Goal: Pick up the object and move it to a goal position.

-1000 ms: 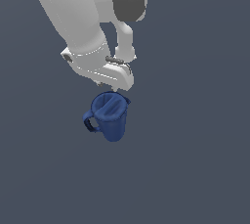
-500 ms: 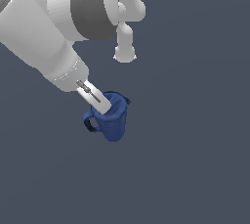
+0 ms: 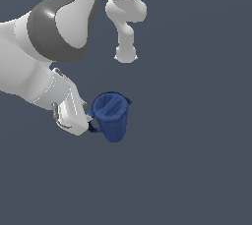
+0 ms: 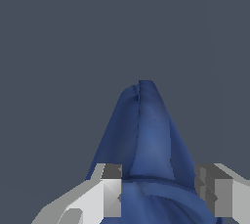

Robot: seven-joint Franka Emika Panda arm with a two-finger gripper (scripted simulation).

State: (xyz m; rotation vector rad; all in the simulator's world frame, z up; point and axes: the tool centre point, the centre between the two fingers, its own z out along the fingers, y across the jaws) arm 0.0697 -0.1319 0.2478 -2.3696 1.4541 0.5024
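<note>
Plain slate-grey ground, no edges or seams. White Panda arm [image 3: 54, 37] largely cut off at the exterior view's left and top. Dark blue pitcher [image 3: 112, 116] upright, mouth open, interior contents not discernible; handle side hidden behind gripper [image 4: 163, 196]. Jaws stand wide, pitcher handle between them; contact unclear.

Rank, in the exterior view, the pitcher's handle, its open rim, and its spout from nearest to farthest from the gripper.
1. Handle, right at the gripper, on the pitcher's exterior-view left.
2. Open rim, on top.
3. Spout, on the far, right side.
</note>
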